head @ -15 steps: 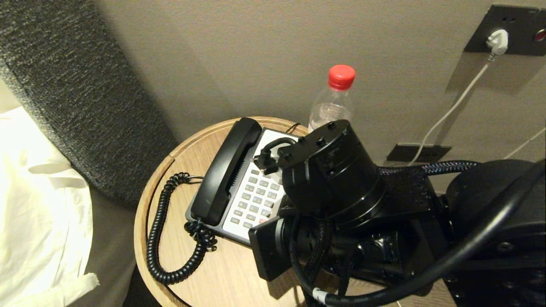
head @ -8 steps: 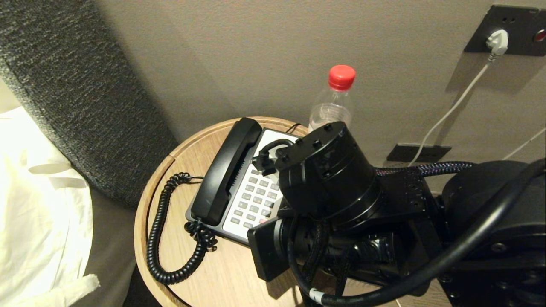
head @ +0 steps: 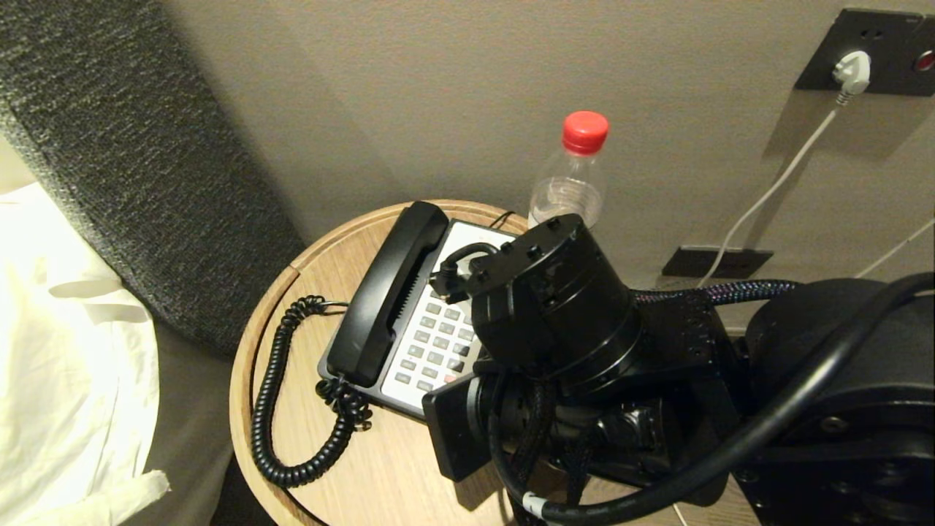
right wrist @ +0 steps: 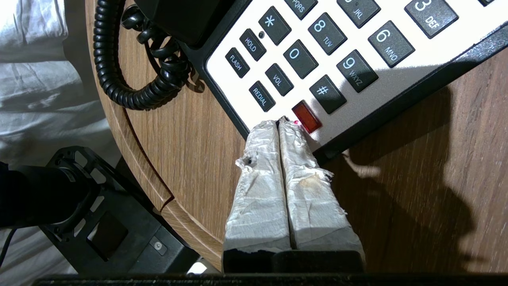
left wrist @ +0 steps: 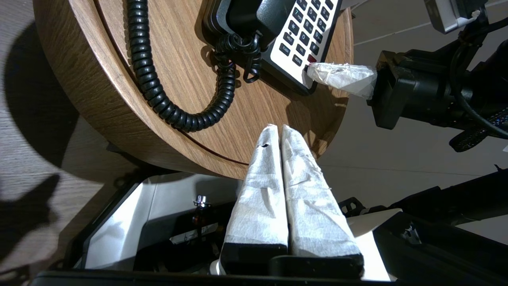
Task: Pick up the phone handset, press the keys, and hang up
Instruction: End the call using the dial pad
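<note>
The right gripper (right wrist: pixel 279 124), fingers pressed together, touches the phone base (right wrist: pixel 357 24) beside its red key (right wrist: pixel 306 116), while the phone handset (head: pixel 387 292) lies cradled.

Hotel bedroom: bed linen (head: pixel 66 351), padded headboard (head: pixel 124 161), bedside phone base (head: pixel 438 329).

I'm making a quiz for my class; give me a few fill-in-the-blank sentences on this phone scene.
1. The long black plastic phone handset rests on the black-and-white phone ____.
2. The clear plastic bottle has a ____ cap.
3. The right hand, fingers ____, has its tips at the small red key.
4. The left hand holds ____.

Missing: base; red; shut; nothing
</note>
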Controlling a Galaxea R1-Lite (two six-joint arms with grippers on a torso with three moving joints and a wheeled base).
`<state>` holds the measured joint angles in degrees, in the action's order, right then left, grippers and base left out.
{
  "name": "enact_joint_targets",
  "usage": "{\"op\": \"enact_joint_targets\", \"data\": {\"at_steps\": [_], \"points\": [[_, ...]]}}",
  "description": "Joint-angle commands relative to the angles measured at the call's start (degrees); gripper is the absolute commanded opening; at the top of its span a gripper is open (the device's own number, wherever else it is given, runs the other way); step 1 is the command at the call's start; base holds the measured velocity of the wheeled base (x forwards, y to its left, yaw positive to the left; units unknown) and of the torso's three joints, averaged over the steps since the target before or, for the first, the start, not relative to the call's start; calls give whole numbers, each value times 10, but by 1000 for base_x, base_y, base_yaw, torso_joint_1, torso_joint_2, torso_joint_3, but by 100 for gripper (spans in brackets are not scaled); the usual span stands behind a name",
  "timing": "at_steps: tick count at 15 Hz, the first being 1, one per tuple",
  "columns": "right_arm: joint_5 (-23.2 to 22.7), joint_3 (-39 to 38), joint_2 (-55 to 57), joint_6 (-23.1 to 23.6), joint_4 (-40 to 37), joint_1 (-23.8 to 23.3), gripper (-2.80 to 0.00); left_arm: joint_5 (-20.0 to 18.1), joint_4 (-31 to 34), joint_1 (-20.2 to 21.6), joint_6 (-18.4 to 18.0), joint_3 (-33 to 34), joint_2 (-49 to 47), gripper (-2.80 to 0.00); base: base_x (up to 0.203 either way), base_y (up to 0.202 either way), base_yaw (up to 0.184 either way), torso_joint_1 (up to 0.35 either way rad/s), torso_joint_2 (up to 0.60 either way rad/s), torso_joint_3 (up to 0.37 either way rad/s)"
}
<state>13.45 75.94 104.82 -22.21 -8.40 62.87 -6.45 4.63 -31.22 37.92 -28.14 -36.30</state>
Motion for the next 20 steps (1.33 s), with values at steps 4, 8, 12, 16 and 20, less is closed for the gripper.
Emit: {"op": "enact_joint_targets", "data": {"at_steps": [4, 8, 12, 16, 20], "points": [[2, 1, 6, -1, 1, -8, -280, -1, 0, 0, 2, 1, -1, -280, 0, 0, 0, 0, 0, 0], [2, 0, 6, 0, 1, -12, -280, -1, 0, 0, 2, 1, -1, -280, 0, 0, 0, 0, 0, 0], [2, 1, 3, 0, 1, -12, -280, -1, 0, 0, 2, 1, -69, -280, 0, 0, 0, 0, 0, 0], [3, 3, -17, -3, 0, -11, -280, -1, 0, 0, 2, 3, -93, -280, 0, 0, 0, 0, 0, 0], [3, 3, -18, -3, 0, -11, -280, -1, 0, 0, 2, 5, 3, -280, 0, 0, 0, 0, 0, 0]]}}
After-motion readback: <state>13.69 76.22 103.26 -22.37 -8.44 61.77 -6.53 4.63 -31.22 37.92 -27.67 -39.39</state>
